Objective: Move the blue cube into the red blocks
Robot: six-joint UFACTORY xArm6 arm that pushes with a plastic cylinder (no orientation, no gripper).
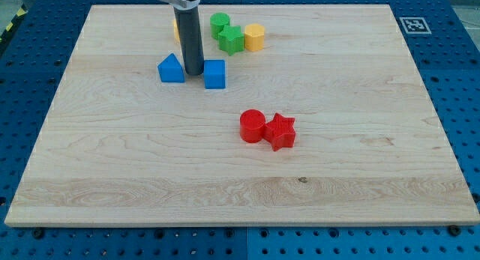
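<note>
Rod tip (193, 73) down on the wooden board (112, 162), set in the narrow gap between blue triangular block (171, 69) on its left and blue cube (214, 74) on its right. No jaws on this tool, so nothing gripped; pushes by side contact only. Tip just beside the cube's left face; actual contact cannot be confirmed at this resolution.

Blue cube in far-left-centre part of board, well apart from targets. Red cylinder (253, 127) and red star block (280, 131) near board centre, touching or nearly so, star on the right. Both lie to the right of the cube and nearer.

Judgement: placement left of cube suits a rightward shove, since the rod can only drive a block away from the side it stands on. Reds also lie nearer, so a purely rightward push would likely pass them on the far side; tip probably needs to work round to cube's far-left corner for a diagonal run. Task looks barely begun.

Far cluster, unrelated to task: green cylinder (220, 22), green star block (232, 39), yellow hexagonal block (255, 37), close together behind the cube. Sliver of another yellow block (175, 28) visible left of the rod, mostly hidden; shape not determinable.

Risk: triangular block close on tip's left; any leftward correction may nudge it. Off-centre contact may spin cube.
</note>
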